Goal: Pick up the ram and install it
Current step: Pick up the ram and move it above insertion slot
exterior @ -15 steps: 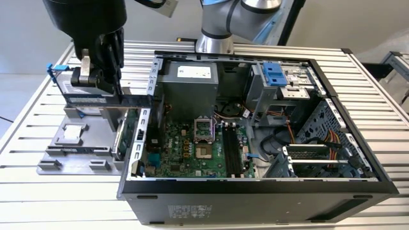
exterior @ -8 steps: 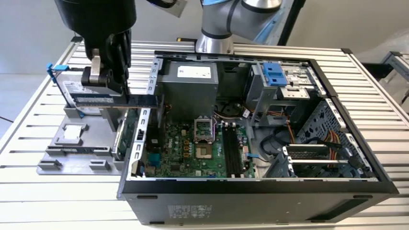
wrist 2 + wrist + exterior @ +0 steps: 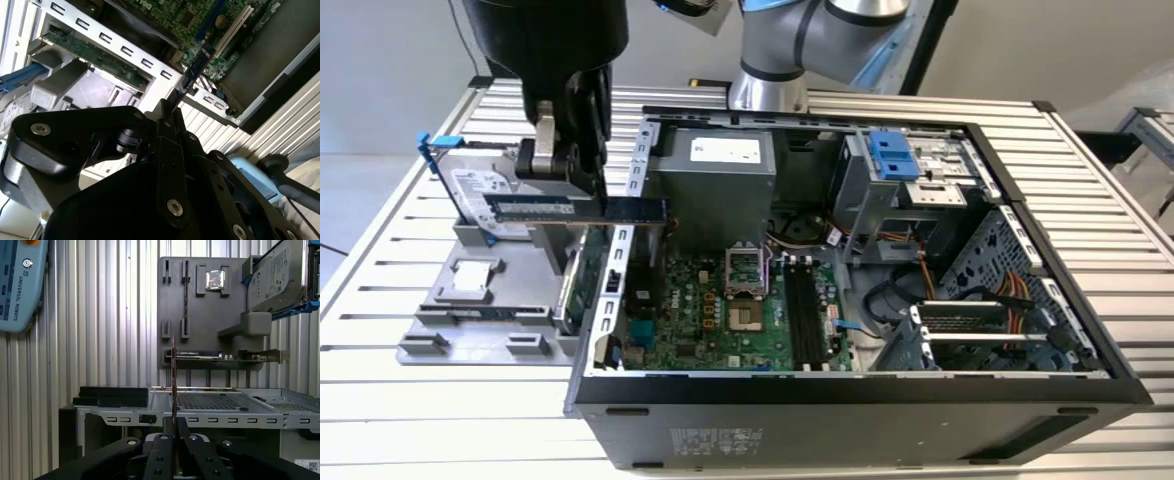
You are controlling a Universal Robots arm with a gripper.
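The case (image 3: pixel 854 420) stands on the desk (image 3: pixel 1107 210). Just beside the case, on the exterior view's left, the holder (image 3: pixel 480 300) lies on the desk, with the drive (image 3: pixel 487 195) upright on the holder's far part. Above the case's wall on that side, the ram (image 3: pixel 607 210) hangs level in the pincer (image 3: pixel 558 185), one end over the holder, the other over the case's rim. Inside the case, the board (image 3: pixel 720 310) lies on the floor, and the power box (image 3: pixel 714 175) is against the far wall.

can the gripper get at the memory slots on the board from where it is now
Probably yes. The case lies open and the memory slots look bare, with nothing standing over them. The gripper, jaws shut on the ram, hangs just outside the case's wall at the exterior view's left.
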